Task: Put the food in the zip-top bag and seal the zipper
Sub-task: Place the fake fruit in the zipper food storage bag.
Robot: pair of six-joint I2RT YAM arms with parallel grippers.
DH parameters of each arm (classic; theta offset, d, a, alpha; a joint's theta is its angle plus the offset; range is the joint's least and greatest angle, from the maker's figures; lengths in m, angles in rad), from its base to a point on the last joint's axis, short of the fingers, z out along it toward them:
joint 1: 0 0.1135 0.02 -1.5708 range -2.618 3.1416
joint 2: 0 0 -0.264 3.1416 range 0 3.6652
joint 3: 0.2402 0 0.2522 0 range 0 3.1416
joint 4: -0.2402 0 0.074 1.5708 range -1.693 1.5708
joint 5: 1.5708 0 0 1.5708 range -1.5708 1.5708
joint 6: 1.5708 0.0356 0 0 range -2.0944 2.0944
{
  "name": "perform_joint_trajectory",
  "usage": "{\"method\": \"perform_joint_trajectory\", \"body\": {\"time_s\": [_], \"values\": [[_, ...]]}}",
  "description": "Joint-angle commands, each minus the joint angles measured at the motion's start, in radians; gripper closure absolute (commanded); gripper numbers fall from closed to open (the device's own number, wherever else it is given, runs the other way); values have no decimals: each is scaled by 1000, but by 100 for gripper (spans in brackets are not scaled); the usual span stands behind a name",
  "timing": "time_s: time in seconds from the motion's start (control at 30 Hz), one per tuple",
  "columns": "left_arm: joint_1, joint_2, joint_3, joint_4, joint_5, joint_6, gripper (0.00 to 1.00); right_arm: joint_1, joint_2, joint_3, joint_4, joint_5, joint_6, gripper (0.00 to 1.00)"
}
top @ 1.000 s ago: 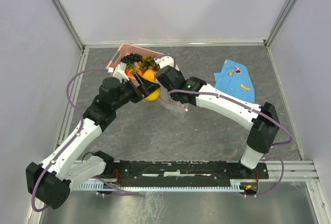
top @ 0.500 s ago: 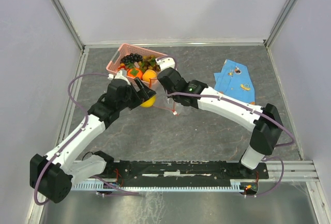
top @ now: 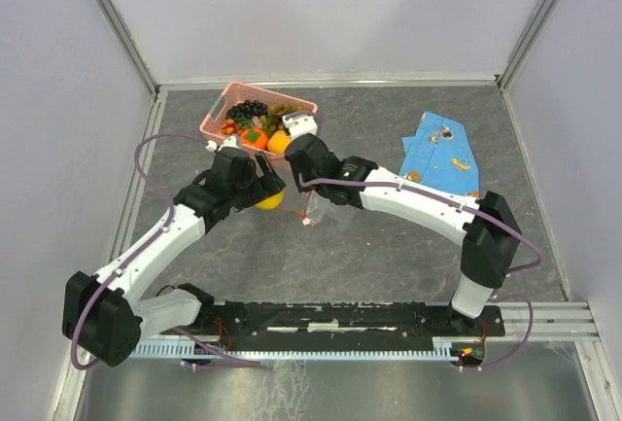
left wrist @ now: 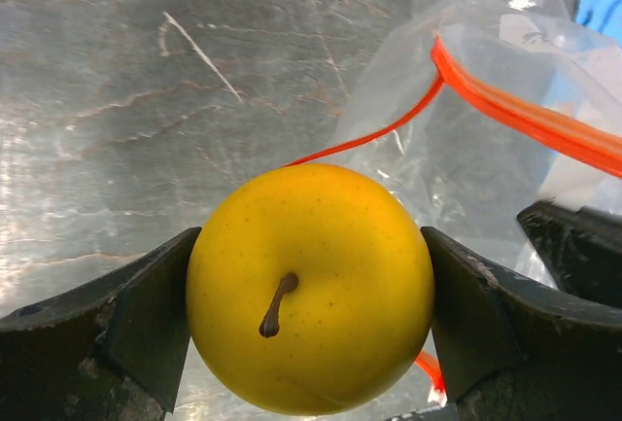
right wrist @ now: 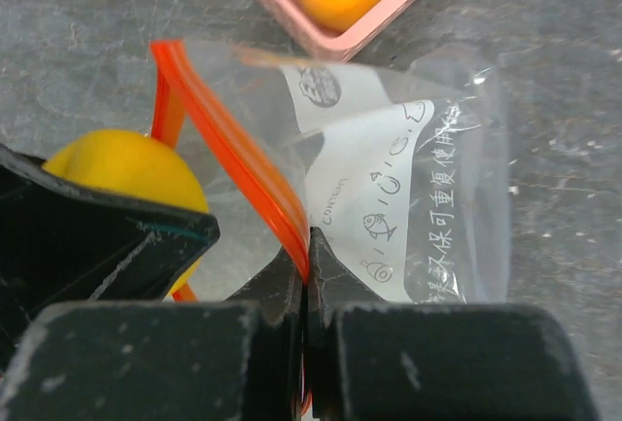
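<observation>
Gripping 1 yellow fruit (left wrist: 321, 246) in the wide-set jaws of the left gripper (left wrist: 309, 324), just beside the zip-top bag (left wrist: 466, 139). Pinching the zipper (right wrist: 233, 139) in the closed jaws of the right gripper (right wrist: 306, 256).

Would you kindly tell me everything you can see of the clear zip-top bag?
The zip-top bag is clear, crinkly plastic with a whitish printed panel of small drawings and Chinese characters. Its red zipper strip lines the mouth, whose two lips stand apart. The right hand, shut, pinches one lip at the strip. A yellow fruit sits at the opening, and the pink basket lies just beyond the bag.
</observation>
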Motion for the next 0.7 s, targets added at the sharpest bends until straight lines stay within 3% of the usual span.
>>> {"method": "perform_joint_trajectory", "body": {"time_s": [0.0,0.13,0.4,0.67], "values": [[-1,13,95,-80,-145,99,40,11,31,47,46,-74,86,98],[-2,-8,123,-96,-131,96,39,12,33,49,55,-94,115,99],[-2,-38,144,-55,26,22,39,12,33,69,75,-143,169,98],[-3,1,105,-23,5,18,36,12,9,79,73,-179,176,98]]}}
